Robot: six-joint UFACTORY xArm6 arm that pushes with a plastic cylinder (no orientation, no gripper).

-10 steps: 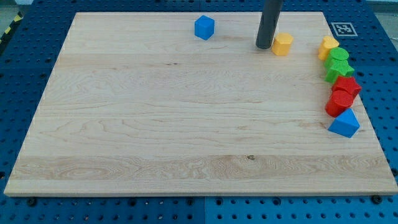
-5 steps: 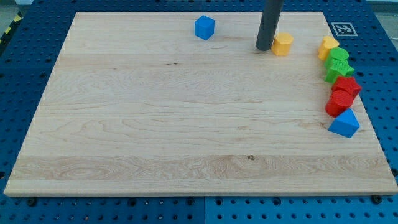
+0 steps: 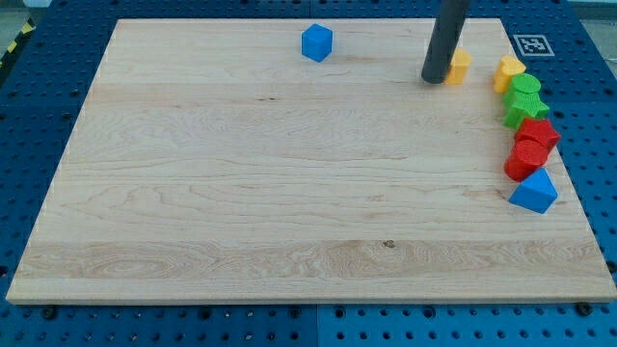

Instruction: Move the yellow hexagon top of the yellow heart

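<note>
Now the yellow hexagon (image 3: pixel 460 66) sits near the board's top edge, at about 2 o'clock from board centre. Only its right part shows, a small chunky yellow-orange block with flat faces; the rest is hidden behind the rod. My tip (image 3: pixel 435 79) rests on the wood at the hexagon's 9 o'clock side, touching it or just beside it, can't tell which. No jaws on this rod, so nothing to open or close; it clamps nothing.

The yellow heart (image 3: pixel 509 71) lies at 3 o'clock from the hexagon, near but apart, a bare strip of wood between them. It heads a column of blocks along the board's right edge. Going toward 6 o'clock from the heart: two green blocks (image 3: pixel 526 99) pressed together, shapes unclear, then two red blocks (image 3: pixel 530 146) also touching, shapes unclear, then a blue triangle-like block (image 3: pixel 534 192) at the bottom of the column.

A blue cube (image 3: pixel 316 42) stands alone at 12 o'clock from board centre, well apart from the tip.

No containers in view. Everything lies flat on the wooden board (image 3: pixel 241 193), which rests on a blue pegboard table (image 3: pixel 39 116). A black-and-white marker tag (image 3: pixel 530 44) lies off the board's top right corner.
</note>
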